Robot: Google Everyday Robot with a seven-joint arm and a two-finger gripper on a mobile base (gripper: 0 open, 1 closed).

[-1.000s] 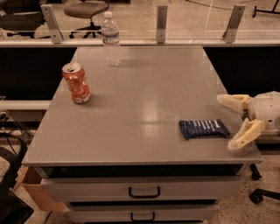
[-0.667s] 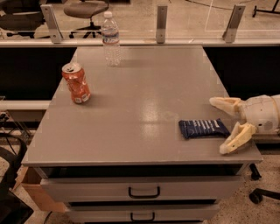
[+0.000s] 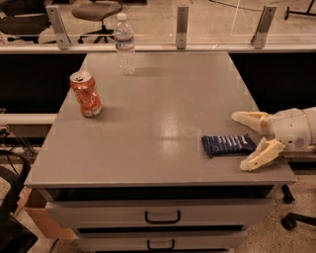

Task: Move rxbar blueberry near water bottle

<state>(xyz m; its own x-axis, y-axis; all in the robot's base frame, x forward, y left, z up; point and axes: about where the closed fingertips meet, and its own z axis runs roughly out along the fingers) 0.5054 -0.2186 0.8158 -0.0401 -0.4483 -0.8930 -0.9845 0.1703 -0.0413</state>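
Note:
The rxbar blueberry point(image 3: 227, 145), a flat dark blue bar with pale stripes, lies on the grey table point(image 3: 158, 113) near its front right corner. The water bottle point(image 3: 125, 44), clear with a white cap, stands upright at the table's far edge, left of centre. My gripper point(image 3: 244, 142) comes in from the right at table height. Its pale fingers point(image 3: 260, 154) are spread open, one behind the bar's right end and one in front of it. The bar's right end lies between them. I cannot tell whether they touch it.
A dented orange soda can point(image 3: 86, 94) stands at the table's left side. Metal posts with a glass rail point(image 3: 182, 27) run along the far edge. Drawers point(image 3: 161, 216) sit under the table front. An office chair point(image 3: 96, 12) stands beyond the rail.
My gripper has moved left toward the bar, so its open fingers now straddle the bar's right end. The bar, can and bottle have not moved.

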